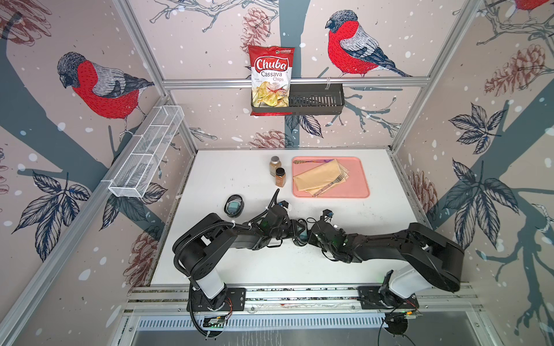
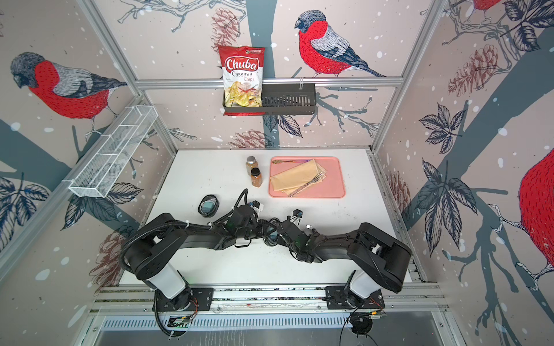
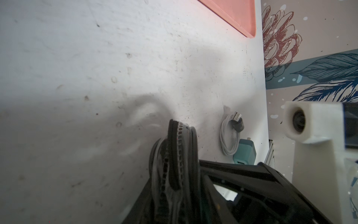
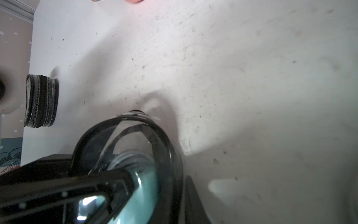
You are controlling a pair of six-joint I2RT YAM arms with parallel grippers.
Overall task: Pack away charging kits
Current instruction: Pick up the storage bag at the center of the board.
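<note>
Right wrist view, nearest entry: oval clear case (image 4: 133,139), black-rimmed, its two rims slightly apart, sitting at the right gripper (image 1: 311,237). One finger (image 4: 67,190) lies across the case's clear face, in front of a teal charger (image 4: 143,192) and a whitish coiled cable (image 4: 131,157), the other outside the rim; how tightly it pinches cannot be told. Left gripper (image 1: 292,231): meets that case from the opposite side, with the case edge-on before it in the left wrist view; clamped or slack cannot be told. Past the case from the left gripper, on the white table (image 1: 239,263): loose white cable (image 3: 230,133) beside a loose teal charger (image 3: 244,153). Near the left gripper's outer side, apart from it: second case (image 1: 233,205), teal showing inside. Beyond both grippers: two brown spice jars (image 1: 278,171), then a pink tray (image 1: 359,179) holding a tan napkin (image 1: 314,176) and a fork (image 1: 331,183). Farthest: chips bag (image 1: 271,75) in a black wall basket (image 1: 317,102).
</note>
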